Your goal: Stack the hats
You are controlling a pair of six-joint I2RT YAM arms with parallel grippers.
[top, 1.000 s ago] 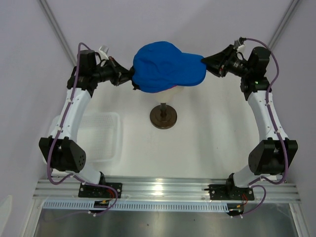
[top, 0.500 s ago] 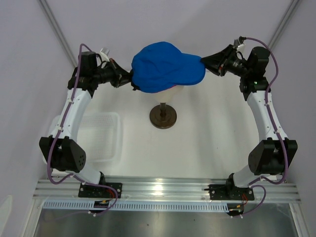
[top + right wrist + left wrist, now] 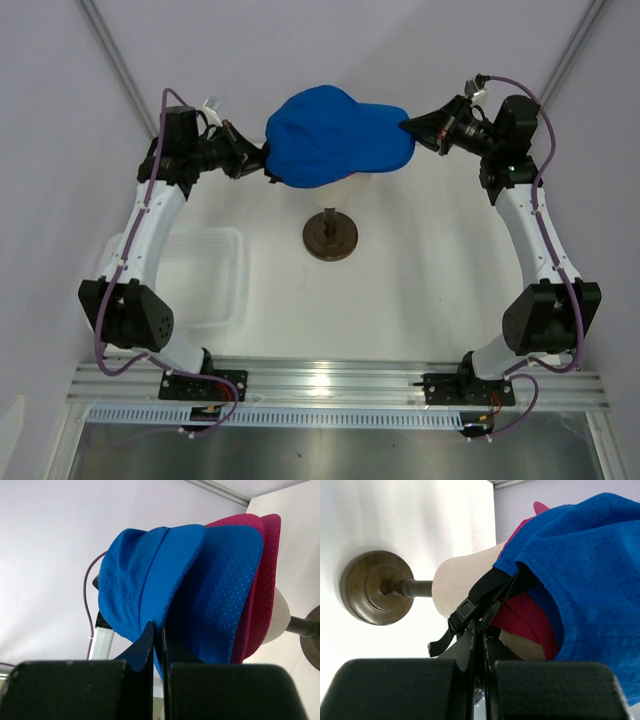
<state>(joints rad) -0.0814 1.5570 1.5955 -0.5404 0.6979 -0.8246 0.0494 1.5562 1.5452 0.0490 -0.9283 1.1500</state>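
We are watching the left gripper (image 3: 479, 628), fingers pressed together, pinching the black back strap (image 3: 487, 591) of the top blue hat (image 3: 330, 135), while the right gripper (image 3: 157, 630) is clamping its brim (image 3: 175, 565) between closed fingers. The hat is sitting atop the pink hats (image 3: 267, 570) on the mannequin head (image 3: 462, 582).

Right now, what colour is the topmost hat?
Royal blue; the topmost hat shows best in the top external view.

Blue cap (image 3: 335, 135): you see matt, perforated cloth.
Pink cap (image 3: 262, 570): the same dotted cloth.
Stand (image 3: 372, 587): brown, metallic, slight sheen.
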